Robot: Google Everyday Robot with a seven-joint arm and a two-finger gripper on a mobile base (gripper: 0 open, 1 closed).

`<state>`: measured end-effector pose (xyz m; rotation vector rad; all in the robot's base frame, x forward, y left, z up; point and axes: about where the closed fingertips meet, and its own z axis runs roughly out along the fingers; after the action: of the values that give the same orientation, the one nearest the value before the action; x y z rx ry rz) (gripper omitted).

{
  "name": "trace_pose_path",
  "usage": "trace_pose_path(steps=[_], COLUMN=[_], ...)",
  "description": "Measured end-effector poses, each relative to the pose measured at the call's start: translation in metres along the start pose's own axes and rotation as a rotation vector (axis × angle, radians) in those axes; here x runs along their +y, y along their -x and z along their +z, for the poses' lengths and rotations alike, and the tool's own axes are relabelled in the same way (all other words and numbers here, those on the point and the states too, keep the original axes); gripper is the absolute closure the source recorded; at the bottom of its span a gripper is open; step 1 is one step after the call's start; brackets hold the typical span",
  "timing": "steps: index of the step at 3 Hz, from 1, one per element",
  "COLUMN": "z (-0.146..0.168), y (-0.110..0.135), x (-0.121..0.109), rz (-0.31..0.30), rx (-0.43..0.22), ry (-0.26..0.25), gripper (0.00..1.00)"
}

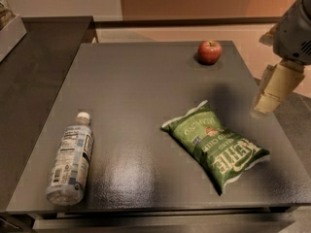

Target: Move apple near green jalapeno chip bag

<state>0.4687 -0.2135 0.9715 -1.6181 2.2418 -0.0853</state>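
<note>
A small red apple (210, 51) sits at the far right of the dark table (141, 86), near its back edge. The green jalapeno chip bag (215, 146) lies flat at the front right, its white lettering toward the front edge. My gripper (262, 106) hangs above the table's right edge, to the right of both things, nearer than the apple and farther back than the bag. It touches neither and holds nothing that I can see.
A clear plastic water bottle (71, 160) with a white cap lies on its side at the front left. A dark counter (34, 72) adjoins the table on the left, with a tray corner (8, 30) at the far left.
</note>
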Motion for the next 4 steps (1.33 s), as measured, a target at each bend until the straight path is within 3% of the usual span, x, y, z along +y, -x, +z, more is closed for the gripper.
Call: trace_pose_path(steps=[2,4], z=[0.049,0.102], y=[0.019,0.038], x=[-0.078,-0.148], rz=[0.152,0.269], rx=[-0.108,-0.229], ry=[-0.067,-0.076], gripper=[0.00,0.00])
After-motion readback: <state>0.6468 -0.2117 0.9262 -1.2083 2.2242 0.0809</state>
